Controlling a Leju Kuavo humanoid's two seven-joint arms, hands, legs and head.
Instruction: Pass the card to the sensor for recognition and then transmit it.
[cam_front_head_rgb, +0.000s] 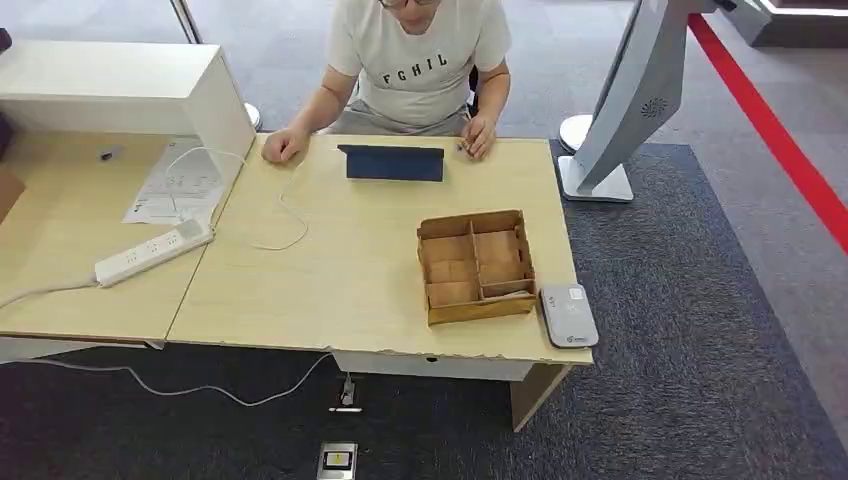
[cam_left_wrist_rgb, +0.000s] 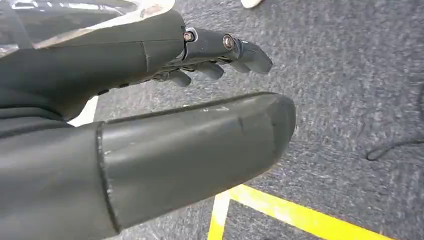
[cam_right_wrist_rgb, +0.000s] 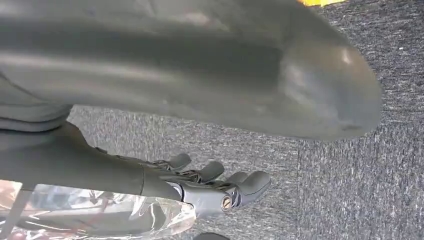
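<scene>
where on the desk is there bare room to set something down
The widest bare patch lies between the white cable and the cardboard box, in front of the tablet. The right corner is crowded: the box sits close beside the card reader.

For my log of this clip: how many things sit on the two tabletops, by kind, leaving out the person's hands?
Cardboard divider box: 1
Grey sensor device: 1
Dark tablet: 1
White power strip: 1
Paper sheets: 1 pile
White cable: 1
White box-like unit: 1
Small dark item: 1, too small to identify
Total: 8
</scene>
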